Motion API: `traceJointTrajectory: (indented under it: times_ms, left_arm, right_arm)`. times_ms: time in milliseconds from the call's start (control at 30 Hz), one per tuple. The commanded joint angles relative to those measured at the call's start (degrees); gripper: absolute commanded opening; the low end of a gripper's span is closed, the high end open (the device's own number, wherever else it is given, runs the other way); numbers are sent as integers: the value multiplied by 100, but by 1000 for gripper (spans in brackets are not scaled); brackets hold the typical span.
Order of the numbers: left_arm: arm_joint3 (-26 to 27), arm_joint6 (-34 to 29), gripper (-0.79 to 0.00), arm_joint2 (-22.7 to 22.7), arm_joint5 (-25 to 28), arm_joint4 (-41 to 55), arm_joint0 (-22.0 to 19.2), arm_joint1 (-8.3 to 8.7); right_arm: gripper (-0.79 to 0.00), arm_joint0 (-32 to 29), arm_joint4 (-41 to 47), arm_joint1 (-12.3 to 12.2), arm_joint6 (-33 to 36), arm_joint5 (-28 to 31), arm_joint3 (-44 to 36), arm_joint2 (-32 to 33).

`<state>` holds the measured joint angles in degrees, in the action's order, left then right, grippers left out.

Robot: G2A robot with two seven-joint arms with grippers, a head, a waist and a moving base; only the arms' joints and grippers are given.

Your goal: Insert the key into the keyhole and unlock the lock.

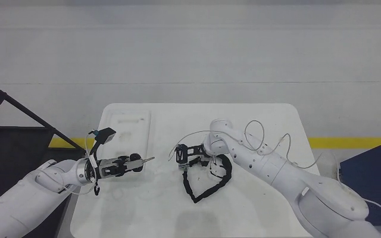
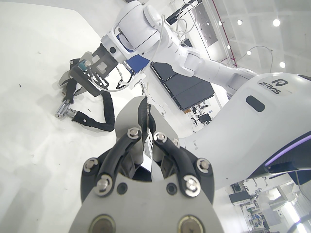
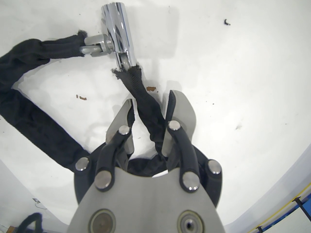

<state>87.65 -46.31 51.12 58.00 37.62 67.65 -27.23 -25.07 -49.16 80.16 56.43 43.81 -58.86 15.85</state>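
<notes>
Metal key [image 1: 146,159], pinched in left end effector [image 2: 145,105]

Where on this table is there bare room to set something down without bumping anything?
Bare: the table's far strip from the tray to the right-hand corner, and the near strip in front of the chain. Crowded: the middle, where the left gripper holds the key and the right gripper straddles the chain by the lock.

Mirror-bright polished chrome on the lock cylinder [image 3: 117,30]. Black woven cloth, frayed at the ends, over its chain [image 3: 36,112]. Matt white, speckled surface [image 3: 243,73]. Dull brushed-metal fingers [image 3: 181,109], black-padded.
</notes>
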Motion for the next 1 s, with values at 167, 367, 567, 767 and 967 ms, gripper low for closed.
traceJointTrajectory:
  times_ms: [167, 367, 567, 767, 967]
  left_arm:
    - [0, 0, -785, 0, 0, 0, 0, 0]
    - [0, 0, -785, 0, 0, 0, 0, 0]
    - [0, 0, -785, 0, 0, 0, 0, 0]
    - [0, 0, -785, 0, 0, 0, 0, 0]
    - [0, 0, -785, 0, 0, 0, 0, 0]
  right_arm:
    - [-523, -6, -57, 121, -113, 41, 239, -28]
    - [-582, -18, -115, 216, -241, 95, 468, -37]
    - [-785, -27, -174, 257, -366, 169, 561, 2]
    - [-785, -72, -404, 160, -447, 166, 395, 114]
    - [-785, -276, -1667, -157, -977, -536, -482, 327]
